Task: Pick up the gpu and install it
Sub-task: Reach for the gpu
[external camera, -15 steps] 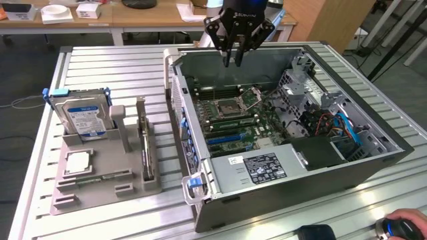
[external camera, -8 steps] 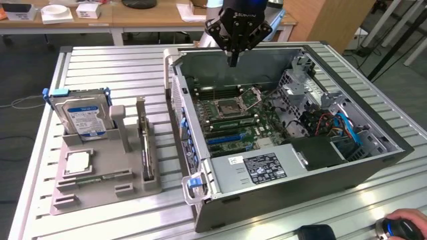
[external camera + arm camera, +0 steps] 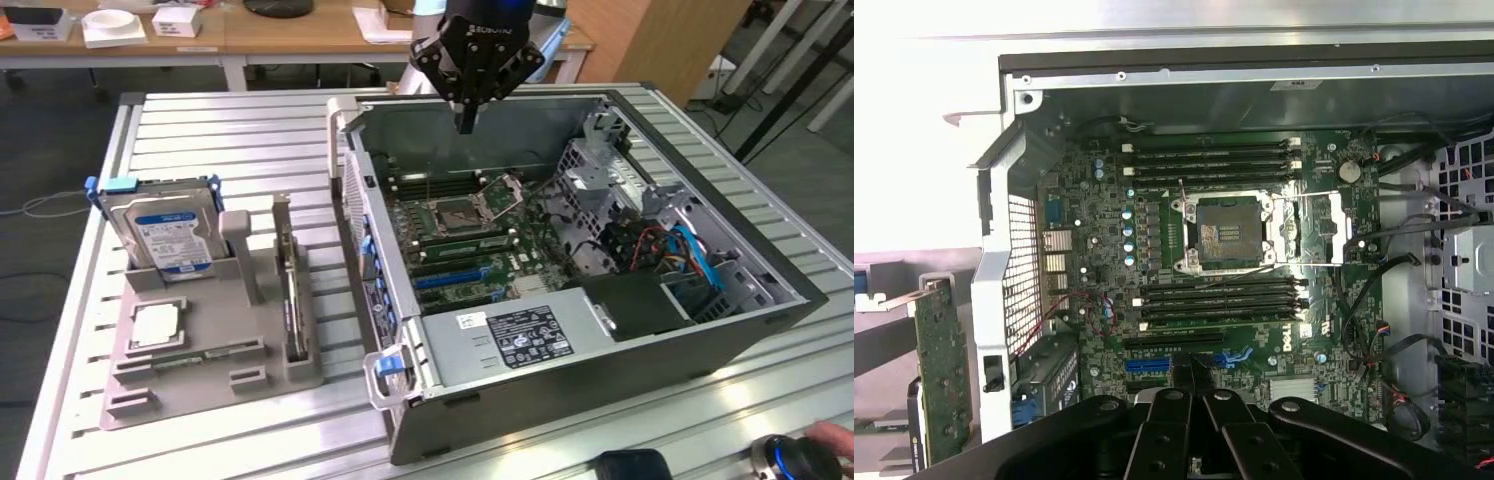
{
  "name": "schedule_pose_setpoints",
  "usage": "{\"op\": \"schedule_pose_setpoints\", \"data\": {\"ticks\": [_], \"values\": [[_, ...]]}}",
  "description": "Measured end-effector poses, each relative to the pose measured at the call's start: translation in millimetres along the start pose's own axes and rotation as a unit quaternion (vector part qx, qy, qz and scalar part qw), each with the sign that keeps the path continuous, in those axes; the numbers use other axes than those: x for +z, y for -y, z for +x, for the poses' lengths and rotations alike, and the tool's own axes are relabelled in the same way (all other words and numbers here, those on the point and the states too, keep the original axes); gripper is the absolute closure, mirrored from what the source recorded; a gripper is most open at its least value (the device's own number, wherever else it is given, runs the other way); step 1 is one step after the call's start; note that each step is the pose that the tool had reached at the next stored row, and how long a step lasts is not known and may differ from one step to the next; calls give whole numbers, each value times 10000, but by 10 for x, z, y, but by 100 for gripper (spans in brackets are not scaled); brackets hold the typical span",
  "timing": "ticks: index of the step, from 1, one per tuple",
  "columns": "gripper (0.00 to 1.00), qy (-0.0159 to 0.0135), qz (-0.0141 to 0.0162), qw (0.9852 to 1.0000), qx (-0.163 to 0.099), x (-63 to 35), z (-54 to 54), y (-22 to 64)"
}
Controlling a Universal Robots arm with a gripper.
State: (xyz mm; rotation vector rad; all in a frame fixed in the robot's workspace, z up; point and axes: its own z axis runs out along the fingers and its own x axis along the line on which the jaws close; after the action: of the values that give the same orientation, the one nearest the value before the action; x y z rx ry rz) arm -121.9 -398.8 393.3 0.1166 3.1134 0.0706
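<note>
The gpu (image 3: 290, 290) stands on edge in a slot of the grey holder (image 3: 200, 375), at the exterior view's left of the open computer case (image 3: 667, 345). In the wrist view the gpu (image 3: 939, 370) shows as a greenish board beside the case wall. My gripper (image 3: 465, 124) hangs above the far part of the case, over the motherboard (image 3: 467, 225), well apart from the gpu. Its fingers are shut together with nothing between them. In the wrist view my gripper (image 3: 1189, 370) points down at the motherboard (image 3: 1104, 230) near the blue expansion slots (image 3: 1154, 362).
A silver hard drive (image 3: 163, 228) with a blue-white label stands upright in the holder, and a square chip (image 3: 156, 325) lies flat beside it. A person's hand (image 3: 834, 436) and a round device (image 3: 795, 457) sit at the near right corner. Cables (image 3: 681, 255) crowd the case's right side.
</note>
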Motion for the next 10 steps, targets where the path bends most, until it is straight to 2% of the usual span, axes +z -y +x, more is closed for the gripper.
{"op": "schedule_pose_setpoints", "data": {"ticks": [6, 10], "values": [[90, 0, 0, 10000, -1, 0, 5, 3], [90, -1, 0, 10000, 0, -2, 67, 24]]}}
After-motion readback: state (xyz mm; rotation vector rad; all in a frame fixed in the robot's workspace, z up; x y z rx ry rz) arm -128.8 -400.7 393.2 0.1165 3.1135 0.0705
